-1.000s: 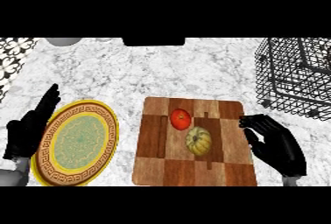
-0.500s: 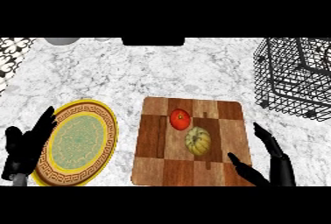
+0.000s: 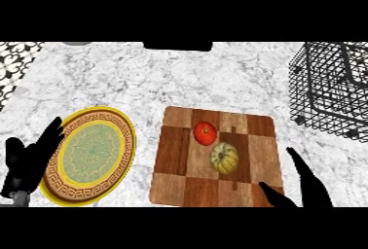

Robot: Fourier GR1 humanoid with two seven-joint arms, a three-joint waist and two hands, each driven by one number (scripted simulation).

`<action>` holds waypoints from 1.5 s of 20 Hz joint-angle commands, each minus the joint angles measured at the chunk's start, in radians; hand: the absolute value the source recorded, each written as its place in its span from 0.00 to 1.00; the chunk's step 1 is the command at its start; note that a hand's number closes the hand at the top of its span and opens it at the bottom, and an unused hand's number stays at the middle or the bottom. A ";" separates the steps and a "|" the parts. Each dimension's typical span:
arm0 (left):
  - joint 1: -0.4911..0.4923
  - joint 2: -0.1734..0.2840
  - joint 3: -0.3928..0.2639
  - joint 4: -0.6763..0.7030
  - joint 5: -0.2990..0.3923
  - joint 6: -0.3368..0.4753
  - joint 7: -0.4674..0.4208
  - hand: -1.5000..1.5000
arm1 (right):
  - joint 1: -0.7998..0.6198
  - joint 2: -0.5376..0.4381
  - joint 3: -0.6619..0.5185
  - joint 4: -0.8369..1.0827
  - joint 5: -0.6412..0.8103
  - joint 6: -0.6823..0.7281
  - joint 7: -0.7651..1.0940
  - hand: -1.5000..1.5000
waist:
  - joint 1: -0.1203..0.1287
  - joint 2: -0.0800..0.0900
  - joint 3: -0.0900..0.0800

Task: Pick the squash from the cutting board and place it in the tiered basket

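A pale ribbed squash [image 3: 224,157] lies near the middle of the wooden cutting board [image 3: 176,165], just below a red tomato [image 3: 206,133]. The black wire tiered basket [image 3: 332,90] stands at the far right of the counter. My right hand [image 3: 310,187] is open at the board's lower right corner, fingers straight and thumb spread, a little right of the squash and not touching it. My left hand [image 3: 27,163] rests open at the left edge, beside the plate.
A round plate [image 3: 92,153] with a yellow rim and patterned band lies left of the board. A dark object [image 3: 177,46] sits at the counter's far edge. Marble counter lies between the board and the basket.
My right hand has drawn back toward the lower edge and opened out, fingers straightening. My left hand has slid lower along the plate's left side.
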State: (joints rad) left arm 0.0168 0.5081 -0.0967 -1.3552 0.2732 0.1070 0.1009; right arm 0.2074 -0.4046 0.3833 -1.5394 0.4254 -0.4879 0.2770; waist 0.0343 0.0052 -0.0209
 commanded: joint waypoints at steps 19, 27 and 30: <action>0.023 -0.008 0.034 -0.019 0.010 -0.022 0.026 0.50 | -0.577 0.262 0.104 -0.151 0.146 0.664 1.195 0.00 | -0.025 -0.008 0.019; 0.066 -0.043 0.038 -0.006 -0.024 -0.003 -0.033 0.50 | -0.463 0.262 0.050 -0.239 0.141 0.701 1.177 0.00 | -0.035 -0.009 0.020; 0.042 -0.024 0.049 -0.019 -0.020 -0.013 0.018 0.50 | -0.430 0.310 0.076 -0.270 0.158 0.692 1.194 0.00 | -0.039 -0.009 0.020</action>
State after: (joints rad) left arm 0.0662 0.4824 -0.0475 -1.3431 0.2638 0.0795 0.0816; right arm -0.2394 -0.1258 0.4577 -1.7645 0.5903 0.1230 1.2401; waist -0.0015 -0.0035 -0.0014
